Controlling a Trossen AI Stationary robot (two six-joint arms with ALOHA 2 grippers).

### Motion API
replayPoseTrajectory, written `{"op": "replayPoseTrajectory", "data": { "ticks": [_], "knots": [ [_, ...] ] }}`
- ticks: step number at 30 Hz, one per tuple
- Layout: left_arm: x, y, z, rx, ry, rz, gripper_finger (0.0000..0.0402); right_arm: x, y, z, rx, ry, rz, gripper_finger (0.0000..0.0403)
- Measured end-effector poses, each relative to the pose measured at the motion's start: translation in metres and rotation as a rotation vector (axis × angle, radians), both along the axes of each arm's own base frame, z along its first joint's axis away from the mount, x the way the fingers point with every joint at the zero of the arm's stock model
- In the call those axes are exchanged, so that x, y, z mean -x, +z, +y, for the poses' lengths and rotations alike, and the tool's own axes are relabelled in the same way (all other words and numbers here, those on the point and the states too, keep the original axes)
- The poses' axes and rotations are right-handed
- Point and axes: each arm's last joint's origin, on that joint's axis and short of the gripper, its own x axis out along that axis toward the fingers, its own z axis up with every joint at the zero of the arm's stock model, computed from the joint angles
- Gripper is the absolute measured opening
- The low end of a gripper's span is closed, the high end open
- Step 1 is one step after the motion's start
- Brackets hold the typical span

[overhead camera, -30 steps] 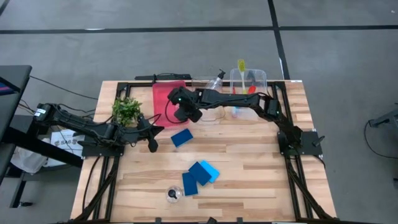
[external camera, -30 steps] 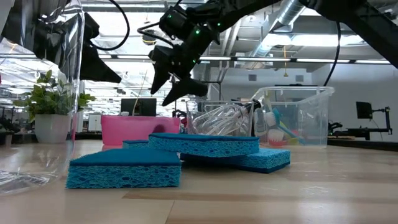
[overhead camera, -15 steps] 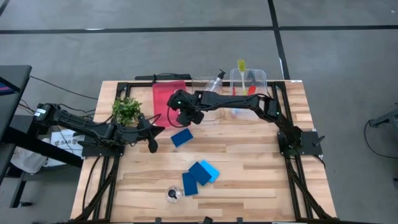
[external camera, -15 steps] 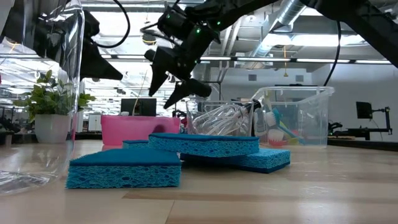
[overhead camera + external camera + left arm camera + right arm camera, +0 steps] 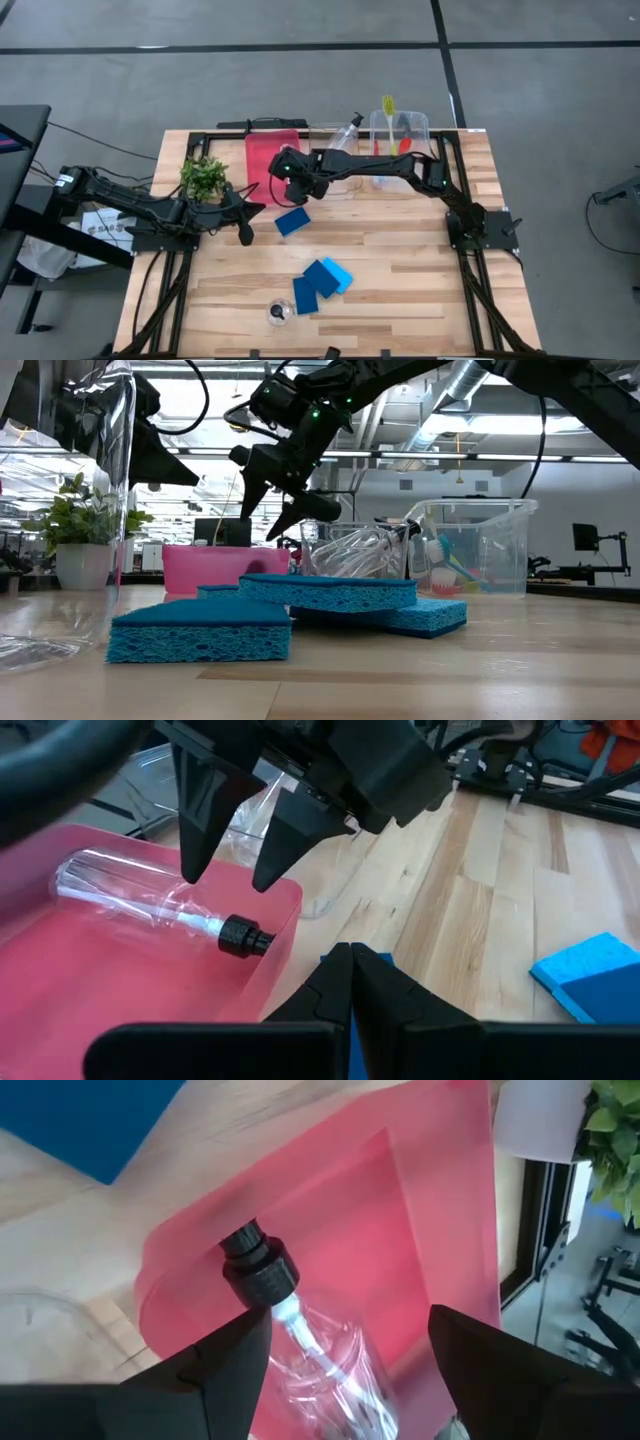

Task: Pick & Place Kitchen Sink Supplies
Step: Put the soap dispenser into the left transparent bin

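A clear black-capped bottle (image 5: 320,1355) lies on its side in the red tray (image 5: 262,158); its cap (image 5: 245,937) points at the tray's near wall. My right gripper (image 5: 225,880) hovers open just above it, one finger on each side of the bottle's neck, touching nothing. My left gripper (image 5: 245,232) is shut and waits low over the table's left part, beside a blue sponge (image 5: 291,221). Three more sponges (image 5: 320,280) lie stacked toward the near edge. A second bottle (image 5: 280,312) stands at the near edge.
Two clear bins (image 5: 400,130) stand at the far edge right of the tray, one holding the yellow-green brush (image 5: 388,105) and red brush (image 5: 405,140), the other a bottle (image 5: 345,130). A potted plant (image 5: 203,177) stands left of the tray. Bare wood lies on the right.
My right gripper has moved slightly down over the bottle in the red tray, its fingers staying open. Nothing else has moved.
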Motion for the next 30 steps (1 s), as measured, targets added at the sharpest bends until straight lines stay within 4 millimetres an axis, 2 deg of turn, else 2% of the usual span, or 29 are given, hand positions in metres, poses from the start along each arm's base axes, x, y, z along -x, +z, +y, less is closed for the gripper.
{"op": "replayPoseTrajectory", "data": {
  "ticks": [6,9,11,15,21,26,30],
  "knots": [
    [0.0,0.001,0.0,-0.016,-0.01,0.001,0.0008,-0.001,0.018,0.009,0.059,-0.045,-0.075,0.0265],
    [-0.001,0.003,0.0,-0.047,-0.023,-0.014,0.0008,0.006,0.047,0.01,0.071,-0.126,-0.166,0.0265],
    [-0.003,0.008,-0.001,-0.085,-0.038,-0.029,0.0008,0.013,0.056,0.009,0.049,-0.193,-0.181,0.0265],
    [-0.006,0.021,-0.001,-0.171,-0.059,-0.052,0.0008,0.031,0.098,0.006,0.012,-0.337,-0.329,0.0265],
    [-0.008,0.035,-0.001,-0.279,-0.043,-0.052,0.0008,0.077,0.164,0.003,-0.103,-0.56,-0.533,0.0265],
    [-0.005,0.044,0.001,-0.336,0.009,-0.06,0.0008,0.133,0.212,0.007,-0.399,-0.762,-0.673,0.0265],
    [0.002,0.055,0.003,-0.322,0.02,-0.121,0.0008,0.179,0.233,0.012,-0.64,-0.858,-0.676,0.0265]
  ]
}}
